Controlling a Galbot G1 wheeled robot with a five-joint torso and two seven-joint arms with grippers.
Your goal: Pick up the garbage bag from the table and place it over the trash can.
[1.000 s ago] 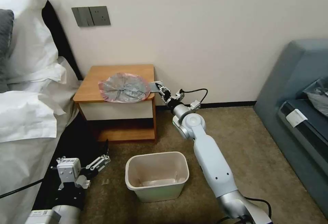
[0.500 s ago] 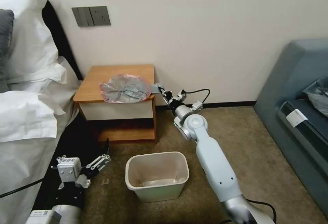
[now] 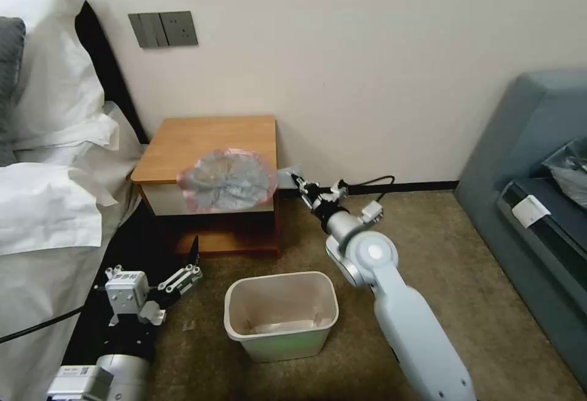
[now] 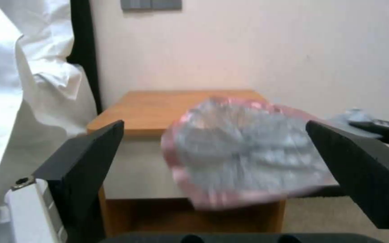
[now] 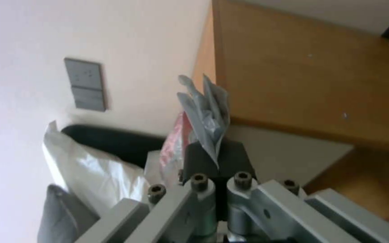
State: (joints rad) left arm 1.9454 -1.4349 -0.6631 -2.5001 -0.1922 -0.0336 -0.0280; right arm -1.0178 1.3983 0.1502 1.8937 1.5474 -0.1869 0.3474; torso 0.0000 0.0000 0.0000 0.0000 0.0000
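Observation:
The garbage bag point(image 3: 227, 180), a crinkly grey disc with a pink rim, hangs in the air in front of the table's white drawer, off the wooden top. My right gripper point(image 3: 293, 177) is shut on a grey fold at the bag's right edge, seen pinched between its pads in the right wrist view point(image 5: 203, 111). The table point(image 3: 208, 135) stands against the wall. On the carpet in front of it sits the cream trash can point(image 3: 281, 312), below and nearer than the bag. My left gripper point(image 3: 183, 279) is open and low beside the bed, its fingers point(image 4: 86, 158) framing the bag point(image 4: 248, 152) only in the left wrist view.
A bed with white bedding point(image 3: 49, 205) fills the left side, close to my left arm. A blue-grey sofa point(image 3: 532, 193) stands at the right. Open carpet point(image 3: 428, 230) lies between the trash can and the sofa. A black cable loops off the right wrist.
My right gripper has drawn back from the table's edge, dragging the garbage bag off the top so it now hangs before the drawer. The left gripper has barely moved.

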